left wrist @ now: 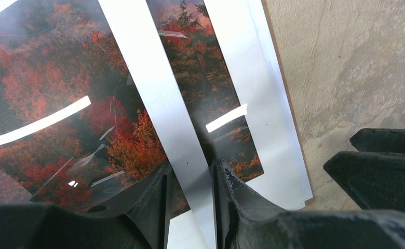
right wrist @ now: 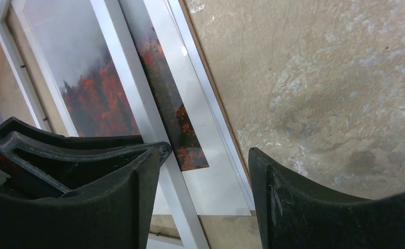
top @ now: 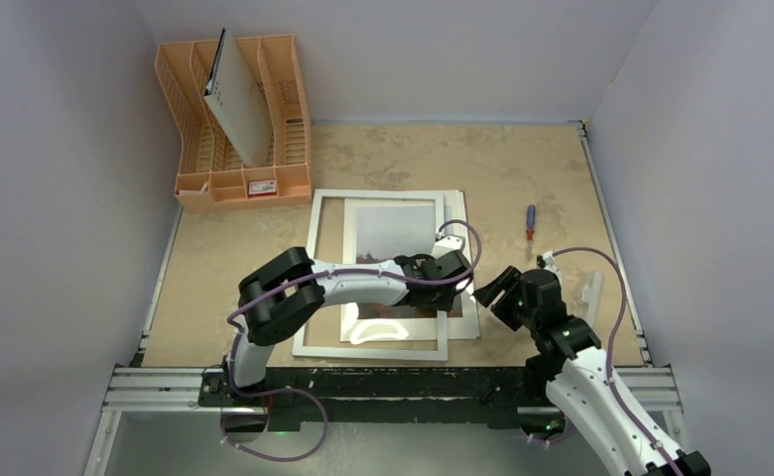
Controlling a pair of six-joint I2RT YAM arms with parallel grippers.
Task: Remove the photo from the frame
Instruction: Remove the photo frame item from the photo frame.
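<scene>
Gently, my left gripper (left wrist: 190,166) nipping the frame (left wrist: 153,78), right gripper (right wrist: 205,150) wide, I must lift it level off the photo (left wrist: 50,88).

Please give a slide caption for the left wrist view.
Left gripper straddling a white bar of the frame, above the photo.

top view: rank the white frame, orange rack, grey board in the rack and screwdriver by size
1. white frame and orange rack: too close to rank, and the rack sits farther off
2. grey board
3. screwdriver
</scene>
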